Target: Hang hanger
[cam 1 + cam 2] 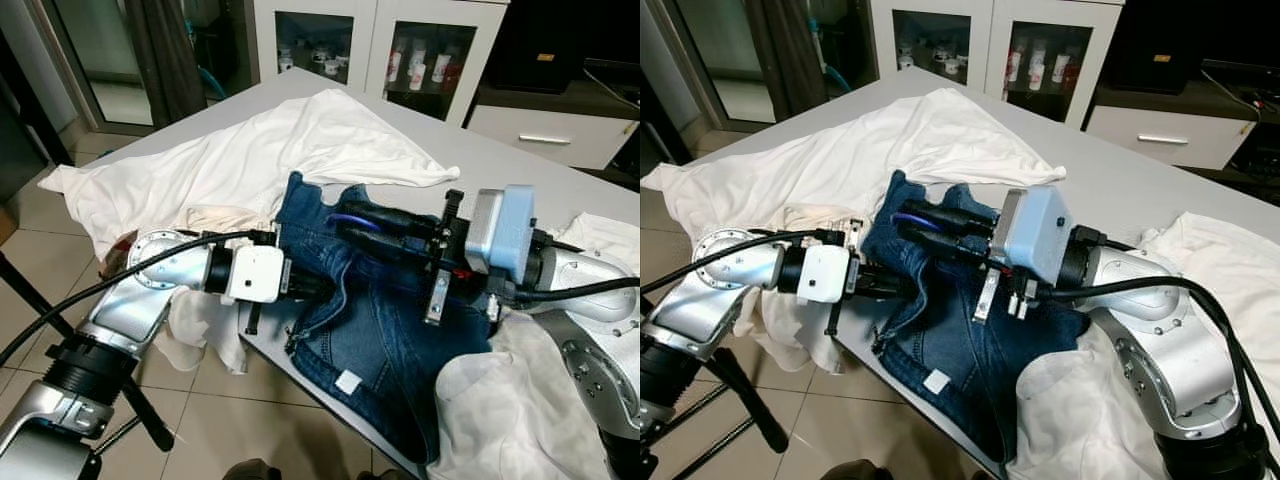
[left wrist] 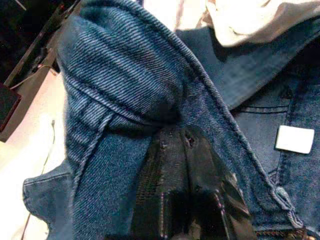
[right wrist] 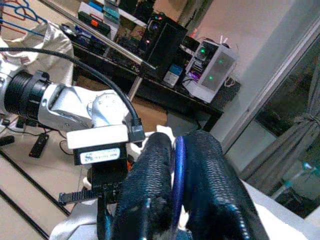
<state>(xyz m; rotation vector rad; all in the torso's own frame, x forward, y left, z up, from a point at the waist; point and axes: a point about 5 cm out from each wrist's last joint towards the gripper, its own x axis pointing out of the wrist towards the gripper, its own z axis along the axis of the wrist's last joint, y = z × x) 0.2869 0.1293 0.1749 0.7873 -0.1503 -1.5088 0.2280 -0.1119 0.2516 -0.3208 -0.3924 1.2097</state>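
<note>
A: Where the right gripper [image 1: 345,222] sits mid-frame over the jeans [image 1: 375,330], what's it got?
B: Fingers pinched nearly shut on a thin blue hanger [image 3: 178,170]. Right wrist view shows the blue wire squeezed between both black fingers [image 3: 150,185]. In the left eye view a blue loop pokes out just left of the fingertips.
A: Left gripper [image 1: 325,287]?
B: Lower centre-left, reaching in from the left, tips buried in the jeans' waistband fold. Left wrist view: black fingers [image 2: 185,185] close together, denim bunched over the tips. It looks clamped on the fabric, though the tips themselves are hidden.
A: Jeans position?
B: Centre of frame, lying on the grey table [image 1: 520,160] by its near edge. Small white tag [image 1: 348,382] on the lower part.
A: Around that?
B: White shirt [image 1: 250,150] spread upper left of the jeans, another white garment [image 1: 510,410] lower right under the right arm. White glass-door cabinet [image 1: 380,45] along the top.
</note>
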